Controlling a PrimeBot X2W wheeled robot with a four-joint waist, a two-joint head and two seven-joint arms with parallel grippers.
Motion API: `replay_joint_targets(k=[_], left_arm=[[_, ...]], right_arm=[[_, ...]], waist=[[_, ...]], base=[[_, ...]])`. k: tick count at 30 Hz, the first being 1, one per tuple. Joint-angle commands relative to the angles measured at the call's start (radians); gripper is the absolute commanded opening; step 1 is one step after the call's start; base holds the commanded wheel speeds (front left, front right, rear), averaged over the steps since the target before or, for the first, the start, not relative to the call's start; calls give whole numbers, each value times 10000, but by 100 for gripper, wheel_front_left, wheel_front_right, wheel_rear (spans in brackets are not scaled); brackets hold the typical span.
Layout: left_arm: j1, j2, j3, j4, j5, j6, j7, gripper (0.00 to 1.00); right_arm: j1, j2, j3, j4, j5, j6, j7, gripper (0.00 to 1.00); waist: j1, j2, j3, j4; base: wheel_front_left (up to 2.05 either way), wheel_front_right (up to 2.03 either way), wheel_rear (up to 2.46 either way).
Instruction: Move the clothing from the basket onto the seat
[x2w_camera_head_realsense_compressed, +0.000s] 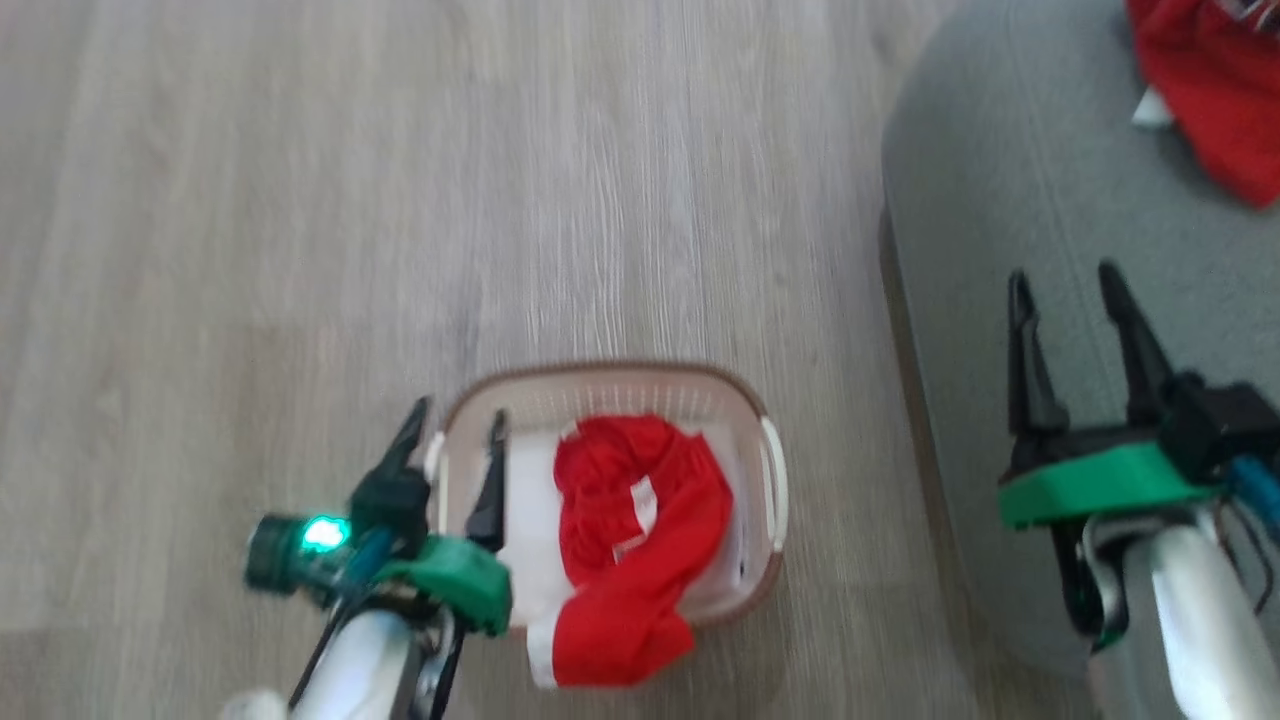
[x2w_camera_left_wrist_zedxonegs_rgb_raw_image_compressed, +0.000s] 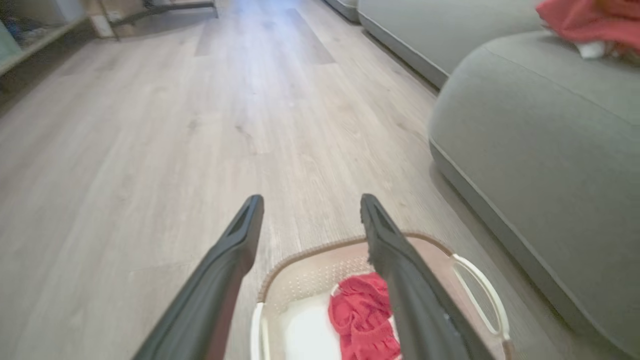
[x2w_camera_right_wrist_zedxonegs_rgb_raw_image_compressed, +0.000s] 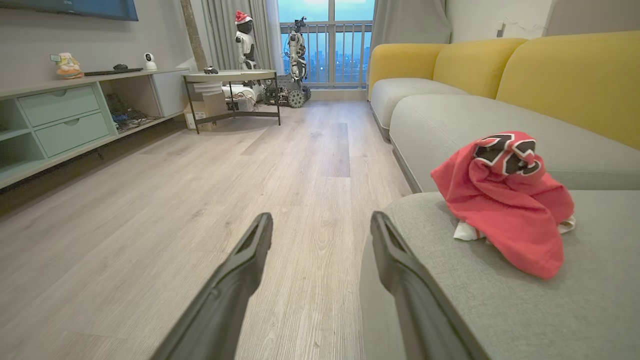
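A red garment (x2w_camera_head_realsense_compressed: 630, 540) with white trim lies bunched in the cream basket (x2w_camera_head_realsense_compressed: 600, 385) on the floor, one end spilling over the near rim; the left wrist view shows it as red garment (x2w_camera_left_wrist_zedxonegs_rgb_raw_image_compressed: 362, 315) inside the basket (x2w_camera_left_wrist_zedxonegs_rgb_raw_image_compressed: 310, 260). My left gripper (x2w_camera_head_realsense_compressed: 455, 430) hangs open over the basket's left rim, empty. Another red garment (x2w_camera_head_realsense_compressed: 1215, 90) with black-and-white lettering rests on the grey-green seat (x2w_camera_head_realsense_compressed: 1000, 200), also seen as red garment (x2w_camera_right_wrist_zedxonegs_rgb_raw_image_compressed: 505, 200) on the seat (x2w_camera_right_wrist_zedxonegs_rgb_raw_image_compressed: 525, 310). My right gripper (x2w_camera_head_realsense_compressed: 1065, 285) stands open and empty above the seat's near part.
Pale wood floor (x2w_camera_head_realsense_compressed: 300, 200) spreads left of the seat. Further off stand a yellow-backed sofa (x2w_camera_right_wrist_zedxonegs_rgb_raw_image_compressed: 500, 70), a round side table (x2w_camera_right_wrist_zedxonegs_rgb_raw_image_compressed: 230, 77), a low green drawer unit (x2w_camera_right_wrist_zedxonegs_rgb_raw_image_compressed: 60, 120) along the left wall, and robot figures (x2w_camera_right_wrist_zedxonegs_rgb_raw_image_compressed: 295, 55) by the window.
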Motion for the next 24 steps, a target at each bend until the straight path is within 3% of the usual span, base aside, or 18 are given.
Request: replay_joint_targets(k=[1,10,24], left_arm=[[-674,13,28,289,239,-187,-122,100],[-2650,5,-1289,3452,968,-711,-122,100],[-5365,3,-2639,7235,1770,-783,-15,100]], right_arm=[[-518,15,195,-446,-115,-4,-65,100],[-1283,15,246,-749,-78,-4,-65,100],[-2133,15,691,-1238,481,-4,-65,100]], waist=[[-1,0,1256,-355],[-1,0,3004,-999],[-1,0,5297,-1825]], base=[[0,0,0],[0,0,0],[0,0,0]])
